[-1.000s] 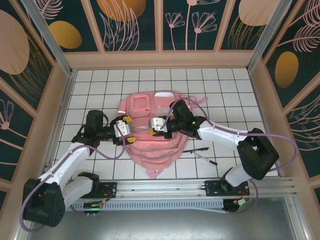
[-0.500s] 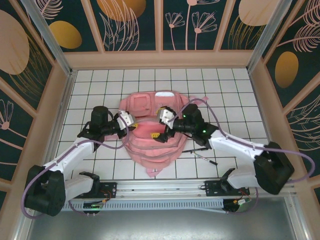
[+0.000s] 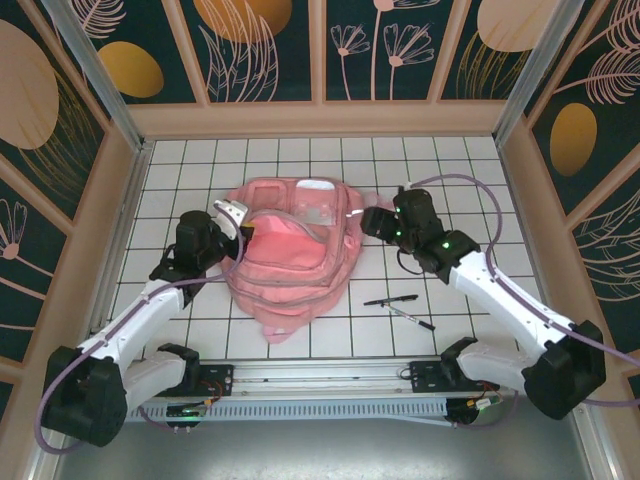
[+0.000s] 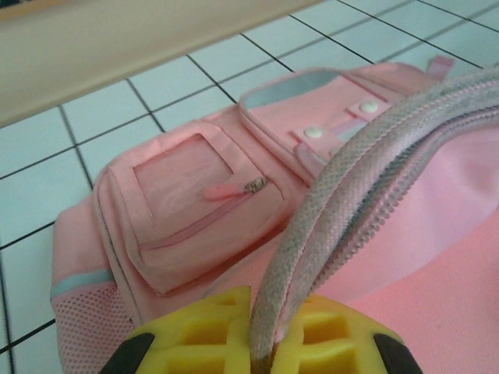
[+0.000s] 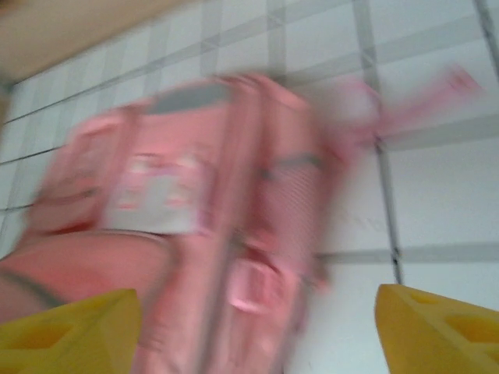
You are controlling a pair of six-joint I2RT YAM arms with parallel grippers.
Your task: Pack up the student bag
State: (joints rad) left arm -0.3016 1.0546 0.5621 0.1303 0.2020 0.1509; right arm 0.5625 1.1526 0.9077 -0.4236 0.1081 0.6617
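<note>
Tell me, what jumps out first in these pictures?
A big pink student bag lies in the middle of the white tiled table. The left gripper pinches its zipper edge, while the right gripper hangs open by the bag's right side. Two pens lie just right of it.

No legible text, brand, number or sign in any view. The closest candidate is a pale printed panel [image 5: 152, 191] on the student bag [image 3: 290, 270], centre-left of the right wrist frame. It's motion-blurred, so nothing can be read. The white patch [image 3: 318, 187] at the bag's top edge, upper centre of the overhead frame, is too small to tell if it carries lettering. The bag pockets in the left wrist view show plain fabric with no print.
</note>
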